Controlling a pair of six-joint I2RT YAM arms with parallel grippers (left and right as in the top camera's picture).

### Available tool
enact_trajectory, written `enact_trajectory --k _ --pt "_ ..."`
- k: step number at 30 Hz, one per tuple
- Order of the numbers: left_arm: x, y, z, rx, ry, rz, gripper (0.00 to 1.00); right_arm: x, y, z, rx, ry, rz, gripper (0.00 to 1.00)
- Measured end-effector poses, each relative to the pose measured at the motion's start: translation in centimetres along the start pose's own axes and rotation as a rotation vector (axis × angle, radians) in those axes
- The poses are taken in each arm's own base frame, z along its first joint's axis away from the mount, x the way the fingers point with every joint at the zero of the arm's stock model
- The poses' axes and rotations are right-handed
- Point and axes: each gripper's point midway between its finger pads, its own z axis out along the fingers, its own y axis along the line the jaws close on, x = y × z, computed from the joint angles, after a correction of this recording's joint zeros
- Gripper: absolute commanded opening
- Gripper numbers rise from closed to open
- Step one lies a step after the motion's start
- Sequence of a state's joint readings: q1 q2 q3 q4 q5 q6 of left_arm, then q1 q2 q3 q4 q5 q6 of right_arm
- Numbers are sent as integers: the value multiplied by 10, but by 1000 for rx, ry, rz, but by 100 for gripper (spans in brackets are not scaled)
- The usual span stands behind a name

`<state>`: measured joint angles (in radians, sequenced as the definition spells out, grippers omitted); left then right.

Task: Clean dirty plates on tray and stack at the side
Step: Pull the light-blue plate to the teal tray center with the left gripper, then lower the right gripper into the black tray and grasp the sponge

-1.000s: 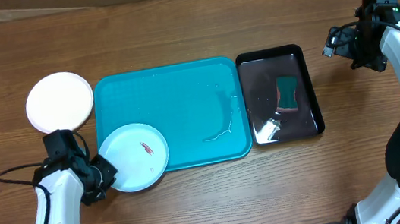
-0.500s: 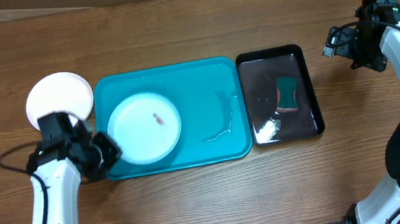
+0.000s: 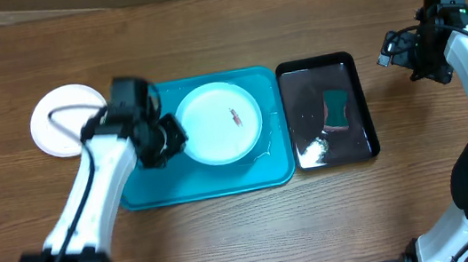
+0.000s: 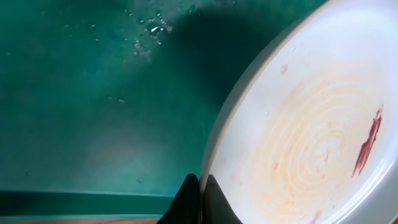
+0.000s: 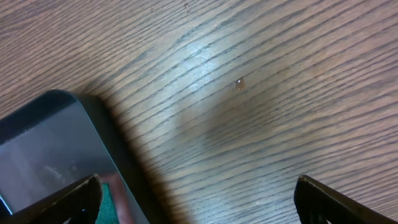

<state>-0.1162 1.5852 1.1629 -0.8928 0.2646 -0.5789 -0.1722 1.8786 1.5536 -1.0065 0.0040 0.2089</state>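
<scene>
The left gripper (image 3: pixel 174 142) pinches the rim of one smeared pale-blue round plastic plate (image 3: pixel 216 129) over the single turquoise rectangular plastic tray (image 3: pixel 222 179). A second, white plate (image 3: pixel 56 121) lies beside the tray. The right gripper (image 5: pixel 199 208) gapes, empty.

The two dark fingers of the left tool (image 4: pixel 200 188) stand tight together at the lower edge and pinch the rim of a pale round plastic plate (image 4: pixel 311 143). The plate fills the right side. It carries a red-brown smear (image 4: pixel 367 140) and faint orange rings (image 4: pixel 305 149). Behind it lies the turquoise plastic tray (image 4: pixel 93 112), with small water drops (image 4: pixel 152 28) near the top.
</scene>
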Motion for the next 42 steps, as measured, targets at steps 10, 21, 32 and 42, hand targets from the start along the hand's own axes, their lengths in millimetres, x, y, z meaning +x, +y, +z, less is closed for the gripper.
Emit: enact_trajectory --k 10,21,32,42 --pt "-24 -5 46 -125 32 35 4 0 0 0 0 0 0 100" --pt "-26 -3 73 -168 40 58 4 0 0 0 0 0 0 100" --pt "-21 -11 77 -162 41 83 4 19 29 -4 -179 93 3 72" --pt "-22 -11 77 -160 39 84 4 94 78 -19 -281 349 -154 61"
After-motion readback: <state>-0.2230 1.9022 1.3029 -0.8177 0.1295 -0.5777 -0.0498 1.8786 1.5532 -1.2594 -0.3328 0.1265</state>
